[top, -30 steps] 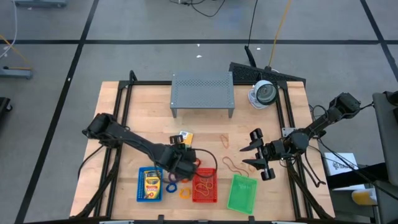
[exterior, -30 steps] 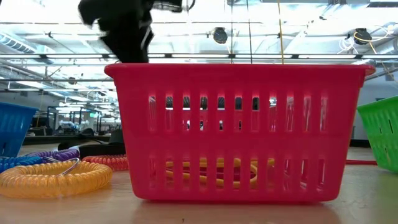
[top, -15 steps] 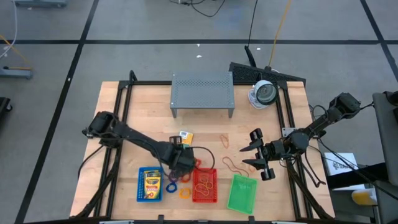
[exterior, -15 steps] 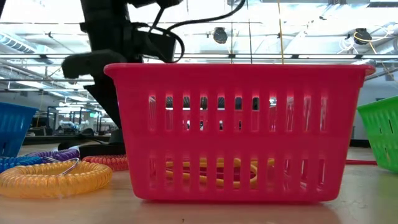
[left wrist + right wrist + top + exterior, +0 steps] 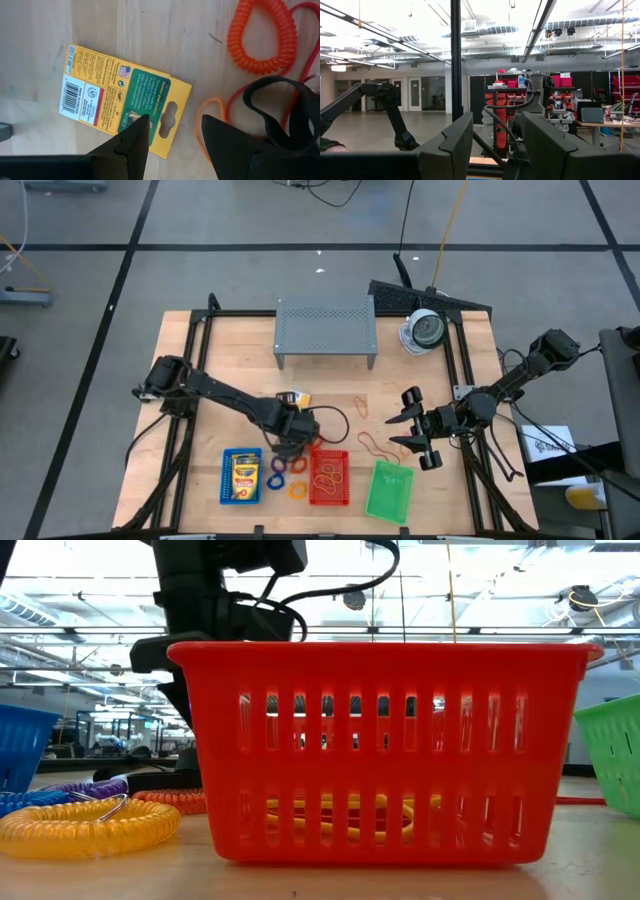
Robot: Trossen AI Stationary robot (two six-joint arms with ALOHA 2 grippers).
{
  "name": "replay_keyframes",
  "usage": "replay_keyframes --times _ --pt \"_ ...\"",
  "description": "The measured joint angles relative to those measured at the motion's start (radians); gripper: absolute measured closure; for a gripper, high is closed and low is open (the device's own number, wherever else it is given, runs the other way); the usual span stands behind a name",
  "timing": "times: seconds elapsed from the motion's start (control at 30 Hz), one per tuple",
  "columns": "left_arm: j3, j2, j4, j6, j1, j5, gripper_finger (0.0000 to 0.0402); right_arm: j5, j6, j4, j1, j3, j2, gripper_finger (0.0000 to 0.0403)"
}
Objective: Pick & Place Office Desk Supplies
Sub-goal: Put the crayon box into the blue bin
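Hovering with jaws apart over the loose crayon box (image 5: 122, 97), which lies flat on the wood well behind the red tray (image 5: 328, 477), the left gripper (image 5: 170, 132) risks pinching only its thin hang-tab edge and skidding it, while the right gripper (image 5: 418, 438) waits open near the green tray (image 5: 389, 490).

floor (image 5: 250, 270) — grey, crossed by dark tape lines | ceiling (image 5: 490, 25) — exposed ducts, pipes, strip lights | far wall — glazed doors (image 5: 432, 92) | red storage bins (image 5: 512, 80) on shelving | cables (image 5: 330, 192) trailing across floor

crayon box (image 5: 120, 97): yellow, green panel | tray (image 5: 385, 755): red | coil (image 5: 85, 823): orange
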Motion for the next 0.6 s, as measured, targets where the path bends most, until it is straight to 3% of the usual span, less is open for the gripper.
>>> replay_keyframes --times 0.6 --pt "-0.076 0.000 0.136 0.046 0.048 0.074 0.0213 0.000 0.000 0.000 0.000 0.000 0.000 0.0248"
